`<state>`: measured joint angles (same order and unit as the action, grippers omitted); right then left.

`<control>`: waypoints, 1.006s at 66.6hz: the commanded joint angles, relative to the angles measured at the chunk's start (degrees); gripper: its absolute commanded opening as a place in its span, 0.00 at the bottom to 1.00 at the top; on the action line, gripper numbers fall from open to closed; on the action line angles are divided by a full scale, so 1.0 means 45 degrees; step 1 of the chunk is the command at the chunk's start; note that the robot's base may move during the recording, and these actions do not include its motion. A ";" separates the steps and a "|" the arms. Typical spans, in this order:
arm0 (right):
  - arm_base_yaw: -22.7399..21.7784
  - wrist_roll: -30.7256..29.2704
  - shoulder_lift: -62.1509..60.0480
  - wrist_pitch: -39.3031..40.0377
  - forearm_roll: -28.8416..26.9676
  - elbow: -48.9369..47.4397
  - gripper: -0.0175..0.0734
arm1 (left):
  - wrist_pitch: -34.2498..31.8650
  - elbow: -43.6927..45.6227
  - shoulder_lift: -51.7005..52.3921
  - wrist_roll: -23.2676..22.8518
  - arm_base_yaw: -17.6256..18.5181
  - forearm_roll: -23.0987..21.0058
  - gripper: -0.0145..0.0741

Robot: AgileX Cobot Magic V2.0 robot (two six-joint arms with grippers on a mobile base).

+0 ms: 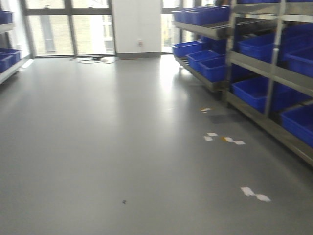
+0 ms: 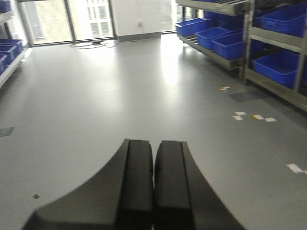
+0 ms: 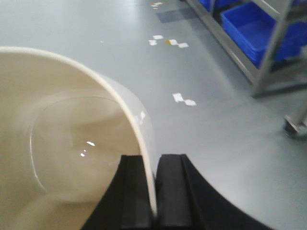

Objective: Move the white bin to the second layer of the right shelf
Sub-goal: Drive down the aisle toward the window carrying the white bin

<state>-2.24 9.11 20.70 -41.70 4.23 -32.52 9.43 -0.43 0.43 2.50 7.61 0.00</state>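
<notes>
The white bin (image 3: 72,139) fills the left half of the right wrist view, its cream inside facing the camera. My right gripper (image 3: 154,160) is shut on its rim, one finger inside the wall and one outside. The bin hangs above the grey floor. My left gripper (image 2: 154,146) is shut with nothing between its black fingers, pointing out over bare floor. The right shelf (image 1: 274,73) runs along the right side of the front view, and its second layer (image 1: 254,66) carries blue crates. Its rollers are too blurred to make out.
Blue crates (image 1: 210,66) fill the steel rack on the right on several levels. Another rack with blue crates (image 1: 6,58) stands at the far left. White tape scraps (image 1: 254,192) lie on the floor. A cable (image 1: 93,59) lies below the far windows. A caster wheel (image 3: 293,125) shows at the right.
</notes>
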 commanded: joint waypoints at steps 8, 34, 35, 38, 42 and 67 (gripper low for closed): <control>-0.0067 0.0072 0.0058 0.1212 0.0049 -0.0405 0.25 | -0.1110 -0.0468 0.0177 -0.0067 0.0064 0.0000 0.26; -0.0067 0.0072 0.0058 0.1212 0.0049 -0.0405 0.25 | -0.1110 -0.0468 0.0177 -0.0067 0.0064 0.0000 0.26; -0.0067 0.0072 0.0058 0.1212 0.0049 -0.0405 0.25 | -0.1110 -0.0468 0.0177 -0.0067 0.0064 0.0000 0.26; -0.0067 0.0072 0.0058 0.1212 0.0049 -0.0405 0.25 | -0.1110 -0.0468 0.0177 -0.0067 0.0064 0.0000 0.26; -0.0067 0.0072 0.0058 0.1212 0.0049 -0.0405 0.25 | -0.1110 -0.0468 0.0177 -0.0067 0.0064 0.0000 0.26; -0.0067 0.0072 0.0058 0.1212 0.0049 -0.0405 0.25 | -0.1110 -0.0468 0.0177 -0.0067 0.0064 0.0000 0.26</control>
<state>-2.24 9.11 20.70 -41.70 4.23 -32.52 9.43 -0.43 0.43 2.50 7.61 0.00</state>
